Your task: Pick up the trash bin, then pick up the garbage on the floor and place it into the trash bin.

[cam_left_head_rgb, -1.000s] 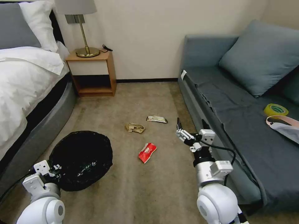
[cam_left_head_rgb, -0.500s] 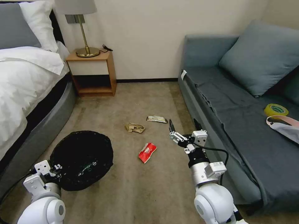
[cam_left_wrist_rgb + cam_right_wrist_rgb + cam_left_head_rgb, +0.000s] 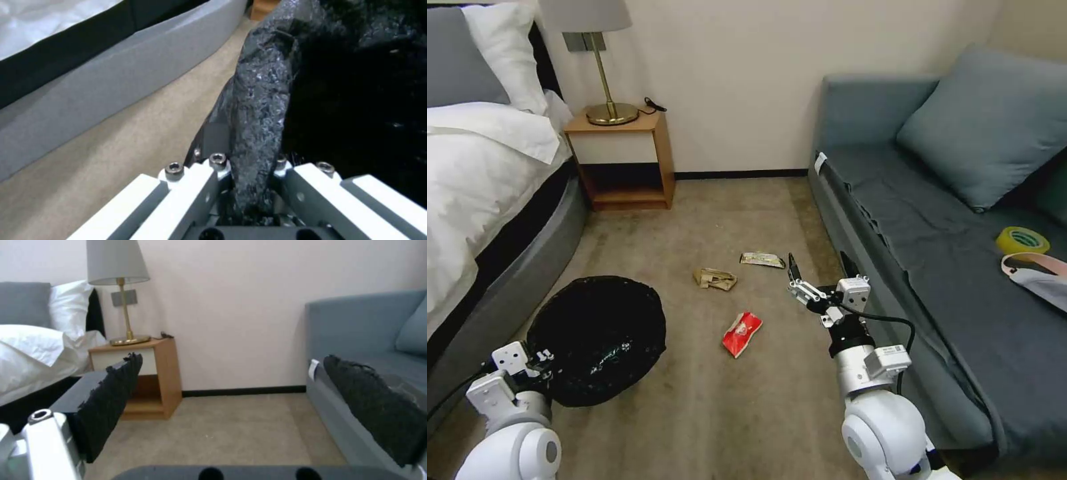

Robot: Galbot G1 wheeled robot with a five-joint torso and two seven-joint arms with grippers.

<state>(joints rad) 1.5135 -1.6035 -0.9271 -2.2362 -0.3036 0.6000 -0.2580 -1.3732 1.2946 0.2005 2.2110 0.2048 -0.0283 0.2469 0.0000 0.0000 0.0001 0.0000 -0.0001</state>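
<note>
The trash bin [image 3: 597, 340], lined with a crinkly black bag, is at the lower left over the beige carpet floor [image 3: 707, 413]. My left gripper [image 3: 537, 363] is shut on its near rim; the left wrist view shows the bag-covered rim [image 3: 262, 100] pinched inside the left gripper [image 3: 249, 166]. Garbage lies on the floor: a red snack wrapper [image 3: 742, 333], a crumpled tan packet [image 3: 715, 278] and a flat silvery wrapper [image 3: 762, 259]. My right gripper [image 3: 819, 263] hovers open, right of the red wrapper and close to the silvery one. Its black pads [image 3: 111, 400] stand wide apart around nothing.
A bed [image 3: 487, 200] with a grey base runs along the left. A wooden nightstand [image 3: 620, 160] with a lamp stands at the far wall. A grey sofa [image 3: 947, 267] lines the right side, holding a cushion, a yellow tape roll [image 3: 1022, 240] and a pink-edged item.
My right gripper has swung left, away from the sofa edge and closer to the litter. The whole head view has shifted slightly. The left gripper still holds the bin.
</note>
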